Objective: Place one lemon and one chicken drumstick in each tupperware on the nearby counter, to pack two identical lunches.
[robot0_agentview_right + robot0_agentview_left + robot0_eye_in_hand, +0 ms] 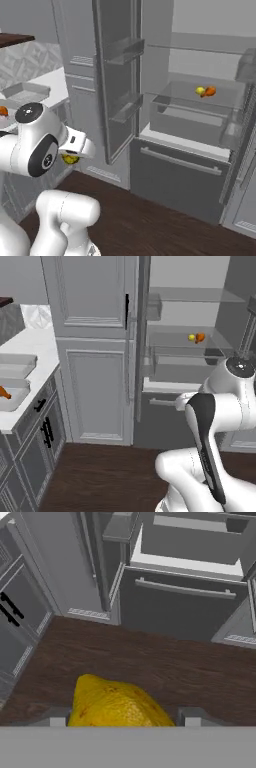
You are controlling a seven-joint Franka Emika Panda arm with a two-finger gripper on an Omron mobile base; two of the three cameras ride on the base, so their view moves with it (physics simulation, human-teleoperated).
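My gripper [122, 718] is shut on a yellow lemon [115, 704], which sits between the two fingertips above the dark wooden floor. From the right base, that lemon [70, 159] peeks out under the hand. Two grey tupperware trays stand on the marble counter [35, 346] at the left: the far tupperware [19, 363] and the near tupperware [17, 402], which holds a chicken drumstick [4, 392]. Another lemon [191, 337] and drumstick [200, 337] lie side by side on a shelf of the open fridge, also seen as lemon [200, 90] and drumstick [211, 91].
The fridge door [117, 75] stands open between the counter and the fridge shelves. A closed freezer drawer [185, 592] lies below the shelves. Tall grey cabinets [92, 351] stand beside the counter. Dark wooden floor [165, 662] lies beneath the hand.
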